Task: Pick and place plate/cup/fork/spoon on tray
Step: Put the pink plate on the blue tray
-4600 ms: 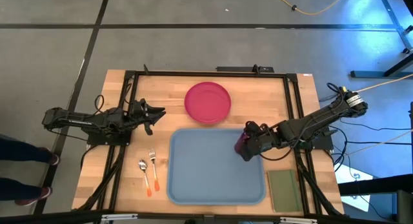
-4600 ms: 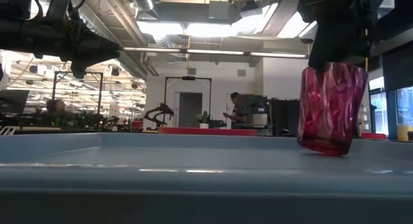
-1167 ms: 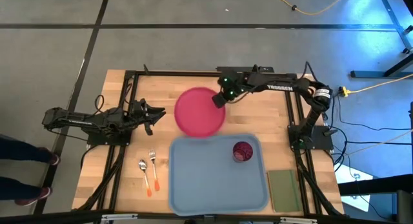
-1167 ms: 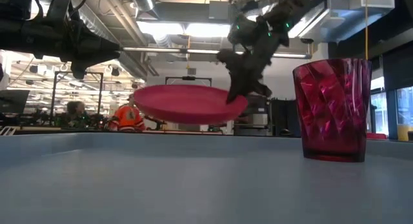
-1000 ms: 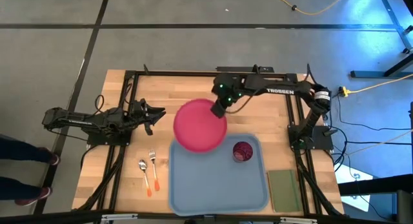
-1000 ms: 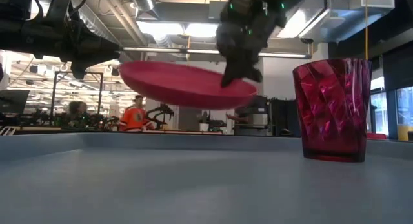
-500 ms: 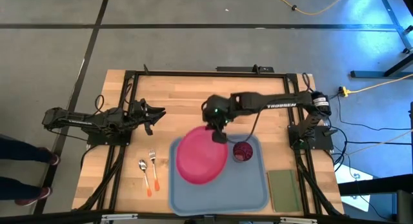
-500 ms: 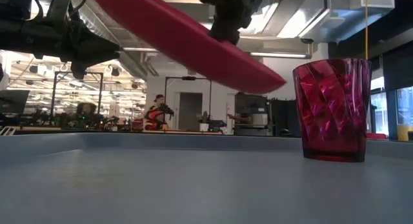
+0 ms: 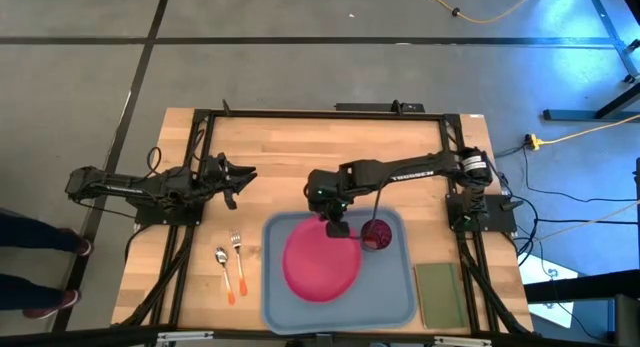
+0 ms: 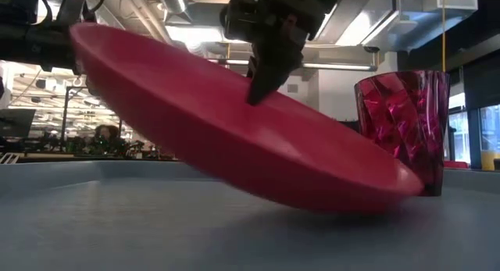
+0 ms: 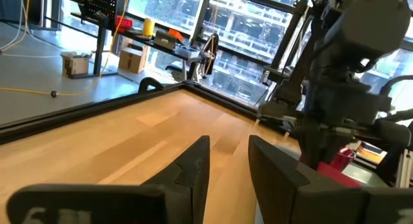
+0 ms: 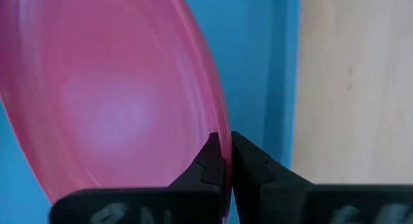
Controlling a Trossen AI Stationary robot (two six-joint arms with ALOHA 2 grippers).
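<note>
The pink-red plate hangs tilted low over the light blue tray, with my right gripper shut on its far rim. In the low view the plate has its left side high and its right side low beside the dark red cup. I cannot tell whether that low edge touches the tray. The cup stands upright on the tray's right part. The fork and spoon lie on the wood left of the tray. My left gripper waits open at the table's left. My right gripper pinches the plate's rim between its two fingers, at the plate's far edge next to the cup. The fingers slant down from the far side. The plate hangs tilted below them over the tray.
An olive green pad lies right of the tray at the near right corner. Black frame rails run along the table's sides. Bare wood lies beyond the tray's far edge.
My right gripper has carried the plate from above the tray's far left corner toward the near edge and down, over the tray's middle. The plate has tipped steeper, its right side sinking close to the tray beside the cup.
</note>
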